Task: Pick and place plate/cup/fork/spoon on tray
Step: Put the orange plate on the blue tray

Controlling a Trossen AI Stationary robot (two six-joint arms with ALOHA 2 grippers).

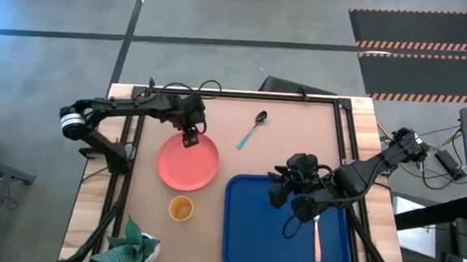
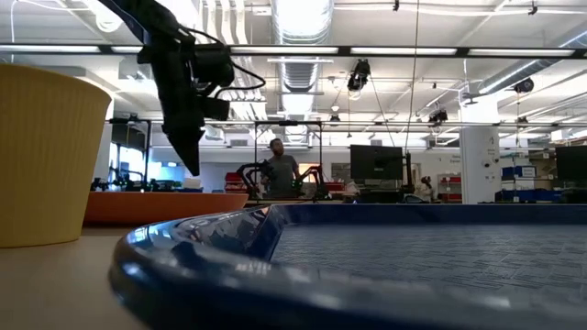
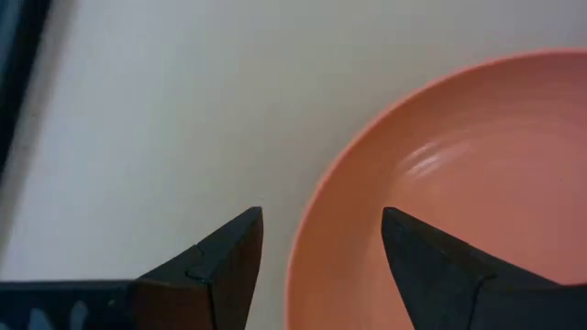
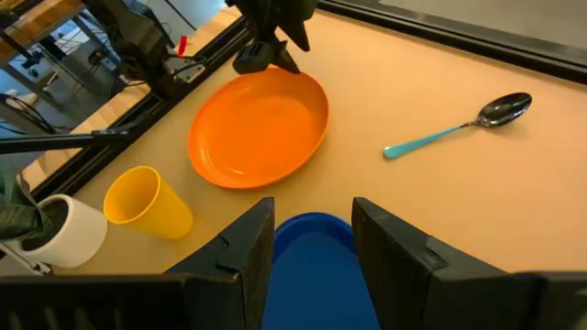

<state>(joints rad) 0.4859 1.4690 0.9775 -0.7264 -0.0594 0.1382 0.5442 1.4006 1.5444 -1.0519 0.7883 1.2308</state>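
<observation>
The coral-pink plate (image 1: pixel 187 162) lies flat on the table's left half. My left gripper (image 1: pixel 189 136) is open just above the plate's far rim (image 3: pixel 312 229), one finger outside over the table and one over the plate's inside. In the low view its tip (image 2: pixel 191 160) hangs clear of the plate (image 2: pixel 156 206). The yellow cup (image 1: pixel 181 208) stands upright near the plate. The teal-handled spoon (image 1: pixel 252 129) lies on the table farther back. The fork (image 1: pixel 317 238) lies on the blue tray (image 1: pixel 251 246). My right gripper (image 1: pixel 283 191) is open and empty over the tray's far left corner (image 4: pixel 316 266).
A plant in a white pot (image 1: pixel 133 247) stands at the near left corner, close to the cup. Dark frame rails (image 1: pixel 131 149) run along the table's left and right sides. A person (image 2: pixel 278 165) stands in the room beyond the table.
</observation>
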